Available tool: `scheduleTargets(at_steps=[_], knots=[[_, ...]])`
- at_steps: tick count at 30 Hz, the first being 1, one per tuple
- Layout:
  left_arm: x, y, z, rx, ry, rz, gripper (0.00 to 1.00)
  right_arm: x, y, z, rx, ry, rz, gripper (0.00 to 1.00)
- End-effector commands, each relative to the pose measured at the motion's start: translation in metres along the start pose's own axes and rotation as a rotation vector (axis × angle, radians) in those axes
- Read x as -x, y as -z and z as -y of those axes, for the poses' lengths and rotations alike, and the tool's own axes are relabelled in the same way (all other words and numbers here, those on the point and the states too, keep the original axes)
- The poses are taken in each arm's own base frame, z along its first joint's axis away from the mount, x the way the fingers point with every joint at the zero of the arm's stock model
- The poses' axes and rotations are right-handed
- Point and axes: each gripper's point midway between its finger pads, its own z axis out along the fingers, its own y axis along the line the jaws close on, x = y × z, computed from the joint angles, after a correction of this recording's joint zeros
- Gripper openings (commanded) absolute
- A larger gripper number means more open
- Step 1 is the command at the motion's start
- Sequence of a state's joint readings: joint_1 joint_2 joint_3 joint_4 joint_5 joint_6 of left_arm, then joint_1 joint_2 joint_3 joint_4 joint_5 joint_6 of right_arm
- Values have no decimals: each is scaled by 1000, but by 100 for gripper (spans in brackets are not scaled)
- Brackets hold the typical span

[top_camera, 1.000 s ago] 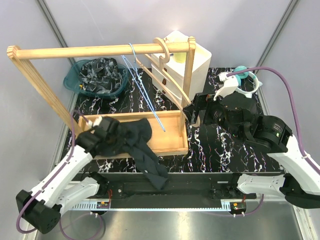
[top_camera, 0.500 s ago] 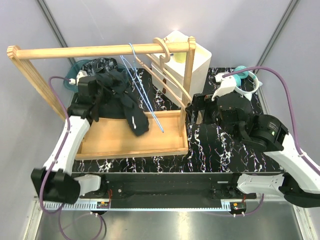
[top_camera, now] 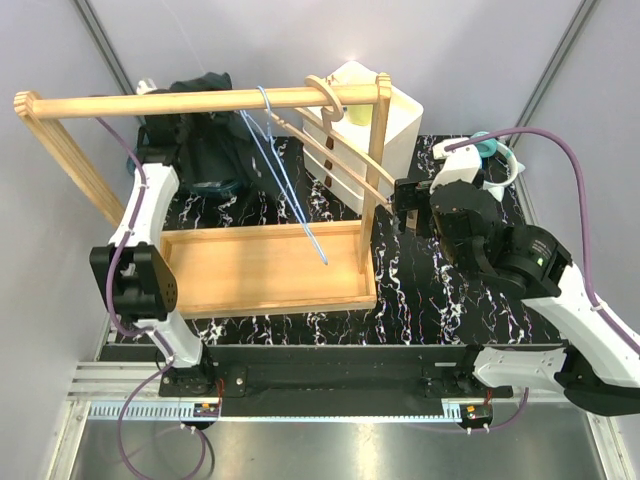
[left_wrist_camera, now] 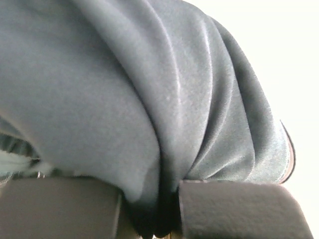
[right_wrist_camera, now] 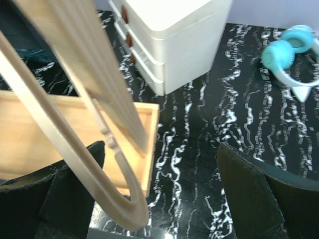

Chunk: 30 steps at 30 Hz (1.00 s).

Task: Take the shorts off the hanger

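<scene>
**Shorts** (top_camera: pixel 205 150): dark and bunched, clear of the wooden hanger (top_camera: pixel 340 150). They are held over the teal basket (top_camera: pixel 225 183) at 10 o'clock on the table, likely for dropping there.

**Left gripper** (left_wrist_camera: pixel 149 214): pads pressed on a fold of the cloth, carrying its weight.

**Right gripper** (right_wrist_camera: pixel 159 164): fingers spread, with the hanger's lower curve between them but not pinched. It sits at 3 o'clock of the rack post (top_camera: pixel 372 200), probably to steady the hanger.

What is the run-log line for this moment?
left gripper: shut on shorts, over basket | right gripper: open, straddling wooden hanger | shorts: off hanger
</scene>
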<state>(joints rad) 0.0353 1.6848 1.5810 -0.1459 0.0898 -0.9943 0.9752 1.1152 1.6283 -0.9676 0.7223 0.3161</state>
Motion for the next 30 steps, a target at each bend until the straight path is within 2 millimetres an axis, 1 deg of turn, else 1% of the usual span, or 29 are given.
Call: scheduleTargets(at_steps=[1,2,3,6,7,9,11,14,15,17,18,20,21,23,24,25,26,28,29,30], knots=[[66,-7,62,-150,-53,171,0,14,1,33,-146,16,66,100],[82,-5,74,-172,-68,208,0,15,2,36,-158,14,72,100],[85,-14,66,-145,-83,222,0,17,2,41,-178,16,78,100],[106,-20,64,-124,-124,271,0,21,4,50,-220,11,100,100],[117,-20,61,-105,-135,305,0,23,5,53,-228,10,108,100],[127,-24,54,-76,-159,332,0,27,6,56,-242,16,126,100],[132,-28,44,-48,-175,343,0,32,5,55,-240,18,143,100],[127,-41,25,-11,-164,320,0,35,-2,43,-190,68,142,100],[121,-51,12,17,-160,296,0,34,-5,36,-157,100,132,100],[115,-59,1,40,-163,278,0,33,-13,23,-110,138,123,100],[111,-67,-11,69,-162,267,0,33,-14,15,-65,176,117,100],[110,-73,-22,99,-174,265,0,33,-19,6,-31,194,111,100],[109,-79,-32,124,-184,265,0,33,-20,2,-7,232,108,100],[111,-84,-35,135,-214,274,0,35,-20,-1,10,237,120,100],[107,-92,-46,154,-215,260,0,35,-19,-2,17,241,126,100],[106,-95,-49,156,-212,254,0,37,-18,-1,18,236,135,100],[100,-100,-57,175,-218,232,0,39,-18,0,14,230,145,100],[94,-103,-69,202,-216,212,0,41,-18,0,8,228,152,100],[87,-103,-81,232,-213,195,0,43,-18,-1,11,226,159,100],[86,-102,-89,255,-211,201,0,44,-19,-1,11,229,160,100]])
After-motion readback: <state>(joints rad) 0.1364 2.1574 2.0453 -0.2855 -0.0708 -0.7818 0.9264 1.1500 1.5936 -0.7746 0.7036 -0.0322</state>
